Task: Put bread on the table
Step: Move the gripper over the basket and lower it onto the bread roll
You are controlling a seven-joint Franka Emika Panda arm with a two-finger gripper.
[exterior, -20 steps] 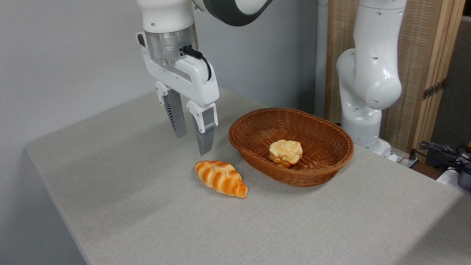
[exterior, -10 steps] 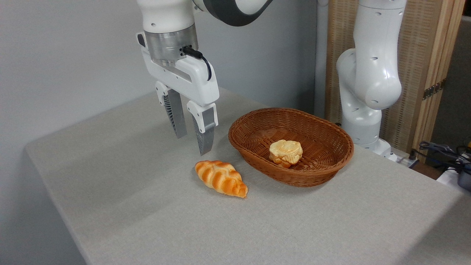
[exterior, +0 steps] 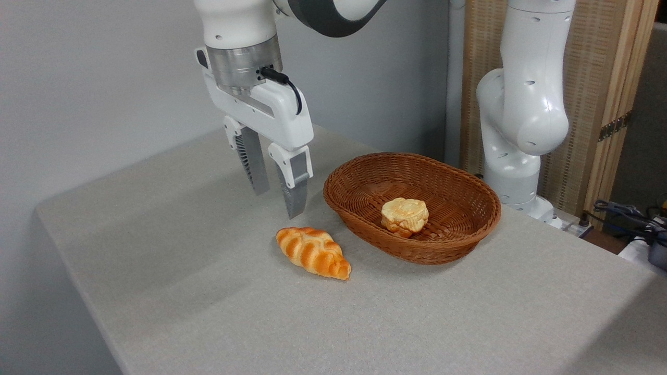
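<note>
Camera: bread (exterior: 404, 215) in basket (exterior: 471, 229), gripper (exterior: 278, 204) empty

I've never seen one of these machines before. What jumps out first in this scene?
The big white robot arm's gripper hangs open above the grey table, left of a brown wicker basket. A small pale bun sits inside the basket. A braided orange loaf lies on the cloth just in front of the gripper, beside the basket.

table (exterior: 208, 312): matt, woven grey-beige cloth
basket (exterior: 469, 229): brown wicker, slightly shiny
bread (exterior: 404, 216): lumpy, pale, faint sheen
loaf (exterior: 312, 252): glossy, orange-striped
gripper (exterior: 279, 203): smooth white plastic, ribbed grey fingers
</note>
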